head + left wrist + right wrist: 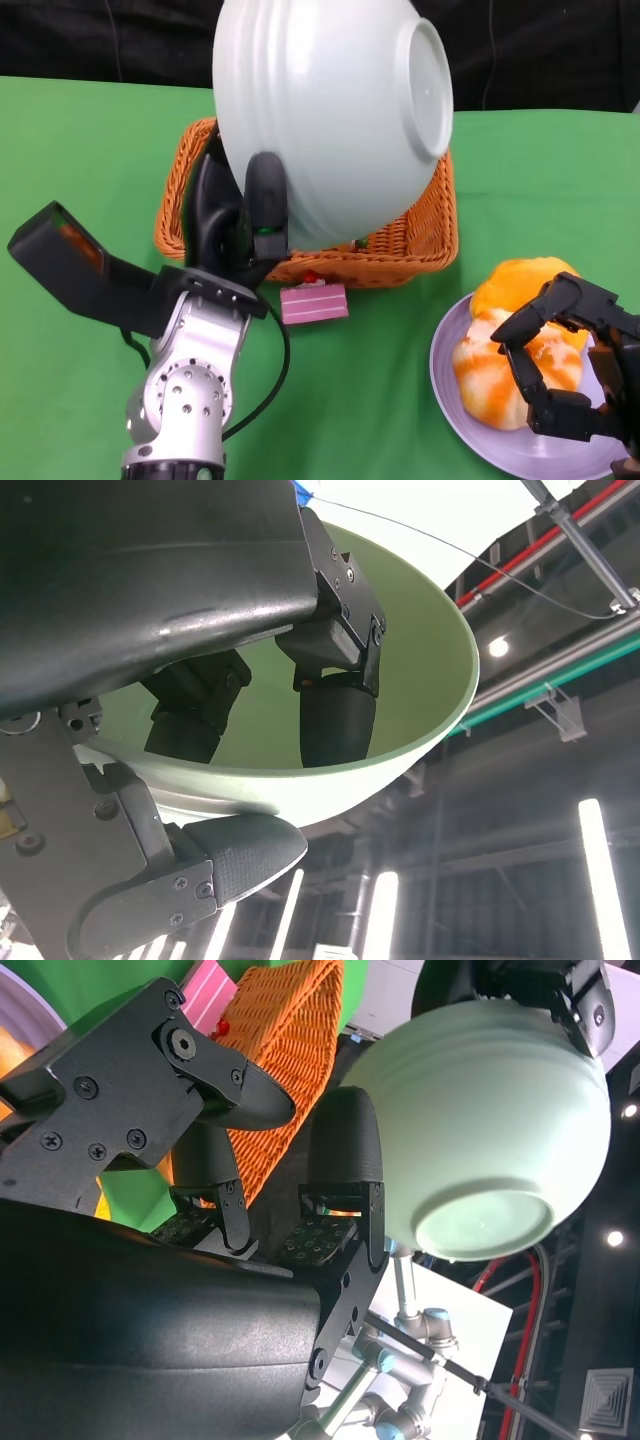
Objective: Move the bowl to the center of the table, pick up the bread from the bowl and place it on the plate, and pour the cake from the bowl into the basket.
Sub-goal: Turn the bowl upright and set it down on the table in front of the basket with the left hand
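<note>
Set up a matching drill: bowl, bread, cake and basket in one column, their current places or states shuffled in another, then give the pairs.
Things:
1. bowl
2. bread
3. cake
4. basket

States:
A. lying on the green table just in front of the basket
B. on the plate, under the right robot hand
C. tipped over, held up by the left robot hand
D. standing on the table beneath the raised bowl

Pairs: 1-C, 2-B, 3-A, 4-D

Green table (80,170): basket (420,240), plate (450,390), cake (314,302).

One bowl (330,110), one basket (420,235), one plate (450,360), one cake (314,302) (pink), two breads (520,285).
</note>
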Available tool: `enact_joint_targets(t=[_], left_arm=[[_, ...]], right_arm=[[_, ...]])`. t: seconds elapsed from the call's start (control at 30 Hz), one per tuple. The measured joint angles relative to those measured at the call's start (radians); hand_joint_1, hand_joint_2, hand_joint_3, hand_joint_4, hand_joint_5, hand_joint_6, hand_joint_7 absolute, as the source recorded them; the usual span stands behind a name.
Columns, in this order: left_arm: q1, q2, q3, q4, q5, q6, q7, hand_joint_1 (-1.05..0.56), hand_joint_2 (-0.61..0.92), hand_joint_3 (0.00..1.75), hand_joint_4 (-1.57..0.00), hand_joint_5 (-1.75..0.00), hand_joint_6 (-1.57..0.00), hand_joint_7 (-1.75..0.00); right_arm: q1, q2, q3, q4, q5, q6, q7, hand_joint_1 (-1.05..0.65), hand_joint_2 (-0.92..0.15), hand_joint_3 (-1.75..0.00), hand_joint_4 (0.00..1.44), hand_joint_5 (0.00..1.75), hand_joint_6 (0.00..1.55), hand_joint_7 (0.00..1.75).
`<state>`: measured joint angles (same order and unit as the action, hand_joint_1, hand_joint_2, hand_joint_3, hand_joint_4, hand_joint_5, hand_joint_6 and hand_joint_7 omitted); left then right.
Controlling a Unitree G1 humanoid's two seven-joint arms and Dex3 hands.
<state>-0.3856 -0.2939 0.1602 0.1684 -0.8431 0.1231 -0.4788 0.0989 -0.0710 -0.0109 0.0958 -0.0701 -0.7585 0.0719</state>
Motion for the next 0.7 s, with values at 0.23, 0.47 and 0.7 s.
enact_joint_targets(t=[0.23,0.47,0.7], left_arm=[[0.031,0.029,-0.027,-0.055,0.102,-0.035,0.001,-0.24,0.31,1.52,-1.07,-1.75,-0.89,-1.75],[0.139,0.126,-0.110,-0.188,0.378,-0.194,0.010,-0.18,0.44,1.25,-1.07,-1.75,-0.92,-1.71],[0.195,0.195,-0.172,-0.275,0.553,-0.241,0.047,-0.16,0.35,1.37,-1.09,-1.75,-0.97,-1.66]], right_arm=[[-0.002,0.000,0.001,0.000,0.000,0.000,0.001,-0.13,-0.39,-1.15,0.76,1.46,0.75,1.22],[-0.004,-0.003,-0.001,0.001,0.002,0.000,0.001,-0.12,-0.38,-1.16,0.77,1.45,0.75,1.21],[-0.005,-0.009,-0.002,0.002,0.015,0.000,0.007,-0.13,-0.38,-1.16,0.76,1.46,0.75,1.21]])
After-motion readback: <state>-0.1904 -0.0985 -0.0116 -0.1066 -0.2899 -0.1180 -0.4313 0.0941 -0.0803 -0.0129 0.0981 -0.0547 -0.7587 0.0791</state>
